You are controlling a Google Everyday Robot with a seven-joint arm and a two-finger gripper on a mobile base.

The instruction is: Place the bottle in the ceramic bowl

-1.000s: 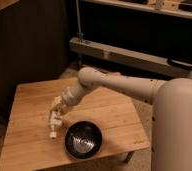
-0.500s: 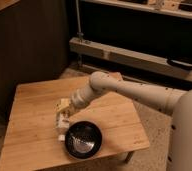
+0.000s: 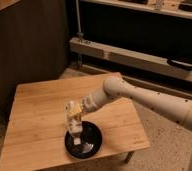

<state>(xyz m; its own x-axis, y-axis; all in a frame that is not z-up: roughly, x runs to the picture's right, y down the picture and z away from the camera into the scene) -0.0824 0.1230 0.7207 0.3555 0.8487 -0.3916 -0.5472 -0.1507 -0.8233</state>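
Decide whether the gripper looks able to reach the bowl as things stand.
Probably yes: the gripper, shut on the bottle, hangs just over the bowl's left side, with nothing between them.

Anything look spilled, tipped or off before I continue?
Nothing stands out. The gripper, shut on the bottle, holds it about upright over the ceramic bowl, which sits level on the wooden table.

Dim, warm light; upper frame dark. The gripper (image 3: pixel 74 117), lower centre, holds the brightly lit bottle (image 3: pixel 75 128) over the ceramic bowl (image 3: pixel 92 143), whose inside glints.
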